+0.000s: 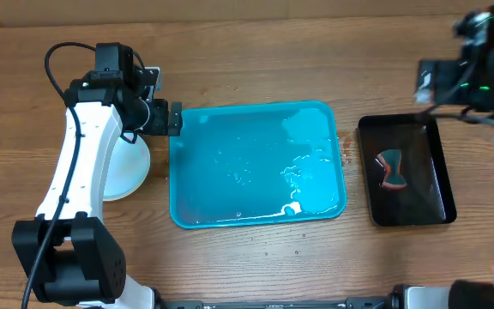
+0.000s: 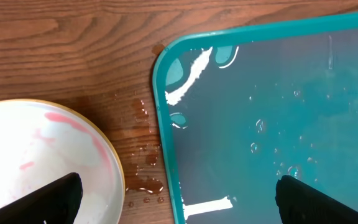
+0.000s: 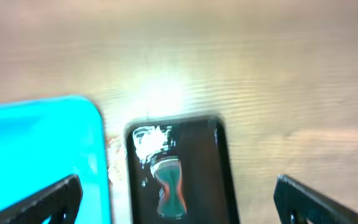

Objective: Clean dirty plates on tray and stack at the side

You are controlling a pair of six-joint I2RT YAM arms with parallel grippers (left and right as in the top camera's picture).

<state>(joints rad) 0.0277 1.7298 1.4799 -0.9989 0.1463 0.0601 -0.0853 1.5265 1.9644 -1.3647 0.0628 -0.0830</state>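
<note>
The turquoise tray (image 1: 258, 163) lies mid-table, wet, with no plate on it. A pale plate (image 1: 132, 169) sits on the table left of the tray, partly hidden under my left arm; I cannot tell whether others lie beneath it. In the left wrist view the plate (image 2: 36, 155) shows faint pink smears, beside the tray's corner (image 2: 166, 106). My left gripper (image 1: 163, 118) (image 2: 182, 202) is open and empty, above the tray's left rim. My right gripper (image 1: 440, 81) (image 3: 182, 205) is open and empty, high above the black tray.
A small black tray (image 1: 406, 172) (image 3: 213, 174) stands right of the turquoise tray and holds a teal and red sponge (image 1: 390, 169) (image 3: 169, 183). Water drops (image 2: 143, 180) lie on the wooden table between plate and tray.
</note>
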